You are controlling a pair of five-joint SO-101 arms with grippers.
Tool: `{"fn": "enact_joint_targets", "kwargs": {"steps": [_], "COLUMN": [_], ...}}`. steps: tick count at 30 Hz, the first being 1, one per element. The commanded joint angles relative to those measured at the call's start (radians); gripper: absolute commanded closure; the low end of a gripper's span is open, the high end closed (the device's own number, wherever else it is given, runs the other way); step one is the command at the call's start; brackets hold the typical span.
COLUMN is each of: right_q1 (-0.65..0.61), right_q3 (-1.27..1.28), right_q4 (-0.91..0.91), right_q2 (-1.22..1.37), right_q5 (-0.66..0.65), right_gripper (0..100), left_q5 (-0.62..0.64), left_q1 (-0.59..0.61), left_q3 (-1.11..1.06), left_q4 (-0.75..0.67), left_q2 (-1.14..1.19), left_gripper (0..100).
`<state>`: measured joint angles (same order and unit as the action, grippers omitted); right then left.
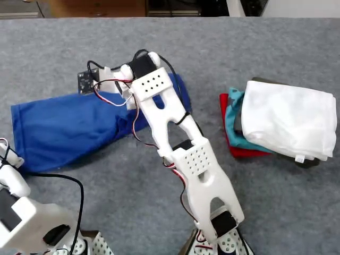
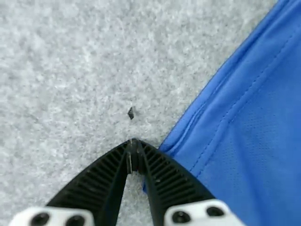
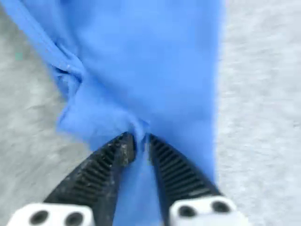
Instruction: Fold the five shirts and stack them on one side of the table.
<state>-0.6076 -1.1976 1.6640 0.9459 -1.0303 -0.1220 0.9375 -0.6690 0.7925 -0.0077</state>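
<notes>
- High view: you can see the blue shirt [image 1: 64,127] lying spread out on the left part of the grey table [image 1: 265,212]. A stack of folded shirts [image 1: 281,122], white on top, sits well apart on the right side. The right arm [image 1: 175,138] stretches over the blue shirt.
- Left wrist view: your left gripper [image 2: 133,146] has its jaws together, just beside the blue shirt's edge.
- Right wrist view: your right gripper [image 3: 138,139] is clamped on a bunched bit of the blue shirt.
</notes>
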Motion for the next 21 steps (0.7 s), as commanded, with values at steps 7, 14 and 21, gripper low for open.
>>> {"fn": "enact_joint_targets", "kwargs": {"steps": [7, 14, 21], "right_q1": [-0.012, 0.002, -0.022], "right_q3": [-0.07, -0.156, 0.173], "right_q4": [-0.061, 0.124, 0.12], "right_q2": [-0.013, -0.024, -0.102], "right_q5": [-0.006, 0.083, 0.155], "right_gripper": [72.7, 99.1, 99.5], "left_q5": [-0.011, -0.011, -0.011], "left_q1": [0.011, 0.011, 0.011], "left_q3": [0.0, 0.0, 0.0], "left_q4": [-0.021, -0.021, -0.021], "left_q2": [-0.028, -0.028, -0.028], "left_gripper": [98, 98, 98]}}
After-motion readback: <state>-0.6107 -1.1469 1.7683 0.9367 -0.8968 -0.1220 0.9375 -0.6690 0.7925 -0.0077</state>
